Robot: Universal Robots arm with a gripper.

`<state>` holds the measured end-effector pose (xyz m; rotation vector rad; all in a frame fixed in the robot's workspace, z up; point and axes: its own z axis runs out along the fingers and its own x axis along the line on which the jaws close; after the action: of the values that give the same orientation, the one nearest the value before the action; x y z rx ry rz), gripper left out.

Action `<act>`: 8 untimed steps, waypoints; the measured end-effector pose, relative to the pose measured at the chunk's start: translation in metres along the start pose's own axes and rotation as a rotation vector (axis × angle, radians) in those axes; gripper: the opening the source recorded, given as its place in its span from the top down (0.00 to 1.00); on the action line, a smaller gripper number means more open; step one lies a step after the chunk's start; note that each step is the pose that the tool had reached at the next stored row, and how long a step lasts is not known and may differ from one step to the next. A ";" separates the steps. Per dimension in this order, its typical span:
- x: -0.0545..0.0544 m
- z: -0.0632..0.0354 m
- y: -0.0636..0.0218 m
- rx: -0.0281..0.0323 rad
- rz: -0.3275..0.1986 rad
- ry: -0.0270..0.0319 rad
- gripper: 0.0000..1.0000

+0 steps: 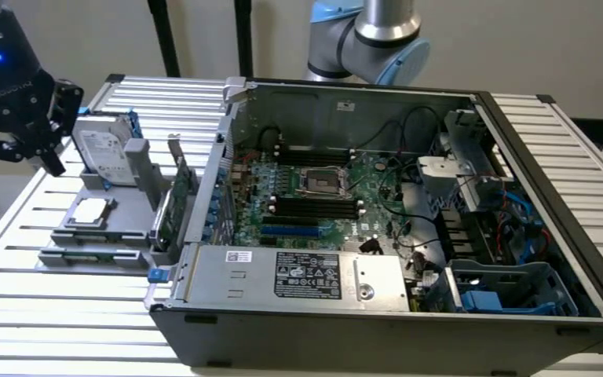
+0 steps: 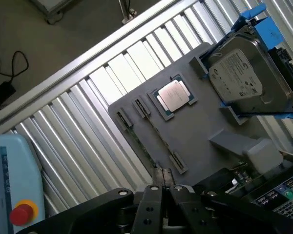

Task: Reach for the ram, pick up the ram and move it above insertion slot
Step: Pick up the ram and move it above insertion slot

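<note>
Black gripper (image 2: 164,197) fingers sit closed together, holding nothing, above the grey tray (image 2: 200,131) near the bench's (image 1: 9,236) edge. Ram (image 1: 89,254) rests along the tray edge farthest from the hard drive (image 2: 244,80), thin and hard to make out. Drive label print is unreadable.

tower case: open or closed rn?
Open. The case lies on its side with no cover; the motherboard is exposed.

Silver arm (image 1: 385,20) with pale-blue joint caps (image 1: 411,56).
</note>
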<state>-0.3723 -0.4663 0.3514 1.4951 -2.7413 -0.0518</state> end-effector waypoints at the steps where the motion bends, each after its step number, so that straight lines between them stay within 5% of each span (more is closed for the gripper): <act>1: 0.000 0.0001 0.0000 0.0000 -0.018 0.0008 0.89; 8: 0.000 0.0010 0.0000 0.0000 -0.147 0.0056 0.89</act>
<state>-0.3723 -0.4663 0.3505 1.6907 -2.6223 -0.0495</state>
